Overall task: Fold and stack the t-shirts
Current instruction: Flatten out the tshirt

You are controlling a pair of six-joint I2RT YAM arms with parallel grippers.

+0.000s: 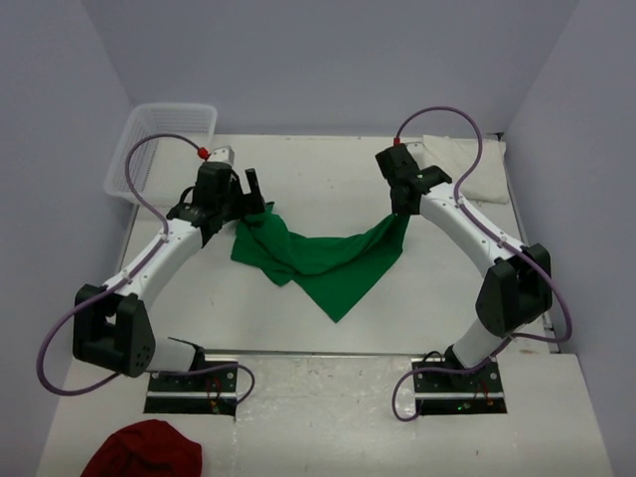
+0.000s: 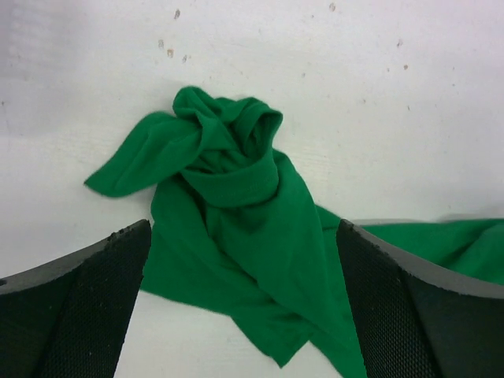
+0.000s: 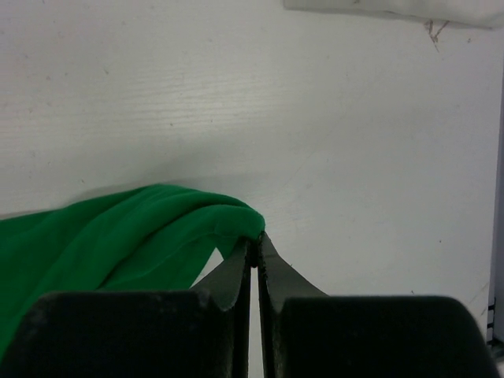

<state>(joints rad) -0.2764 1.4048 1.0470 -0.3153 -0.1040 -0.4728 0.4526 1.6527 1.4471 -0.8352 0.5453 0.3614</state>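
The green t-shirt (image 1: 318, 260) stretches left to right. The right tool (image 1: 403, 211) pinches its right corner, and the left tool (image 1: 248, 199) hangs spread over its bunched left end.

No text, label, brand, number or sign can be read in any of the three views.

White table (image 1: 318, 174), pale lavender walls (image 1: 328, 60), even light.
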